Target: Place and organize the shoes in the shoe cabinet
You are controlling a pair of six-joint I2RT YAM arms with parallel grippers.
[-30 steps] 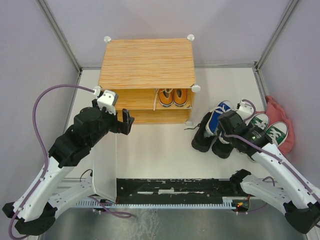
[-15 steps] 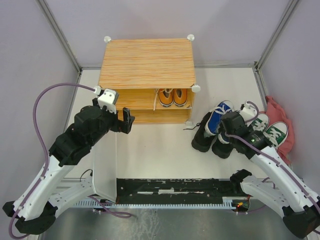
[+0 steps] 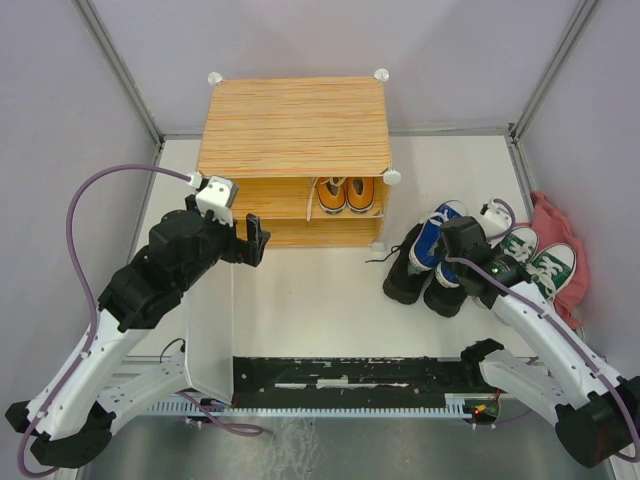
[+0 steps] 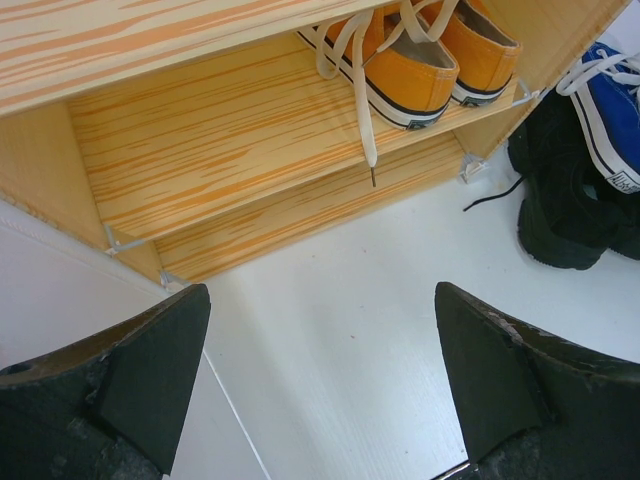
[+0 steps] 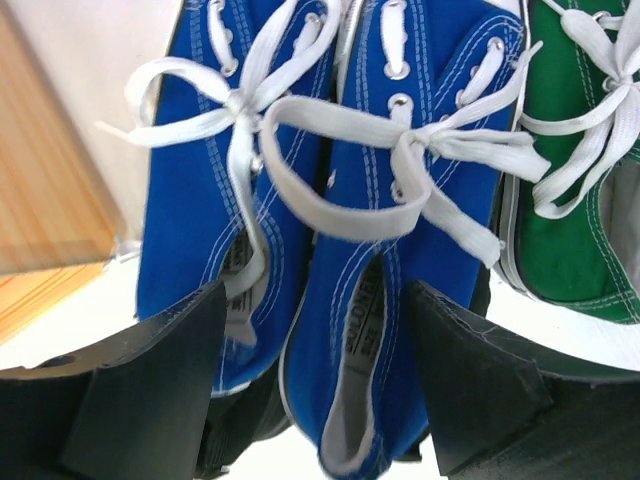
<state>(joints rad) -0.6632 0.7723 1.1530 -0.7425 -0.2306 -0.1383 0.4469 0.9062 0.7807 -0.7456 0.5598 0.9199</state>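
The right arm covers much of the shoe pile from above. Its gripper point(image 5: 315, 295) is hidden there under its own wrist, and the green pair point(image 3: 535, 255) shows only in part. In the wrist view the blue pair point(image 5: 380, 250) is cut off at the toes, and the left shoe's heel disappears behind a finger point(image 5: 150, 380). The jaws stand wide on either side of the blue pair's heel end. We cannot tell whether they press the canvas or merely straddle it.

The blue pair lies on the black boots point(image 3: 410, 275), right of the cabinet point(image 3: 293, 125) and just left of the green pair. Its long axis is slanted, with heels toward the arms and toes away to the right.

The orange pair point(image 4: 430, 60) sits at the right end of the cabinet's upper shelf. Its long axis runs front to back with heels outward, and the toes are hidden under the top. One lace dangles over the shelf edge.

The left gripper point(image 4: 320, 300) hangs before the open cabinet, released, with nothing between its fingers. The door point(image 3: 210, 330) is swung out beside it.
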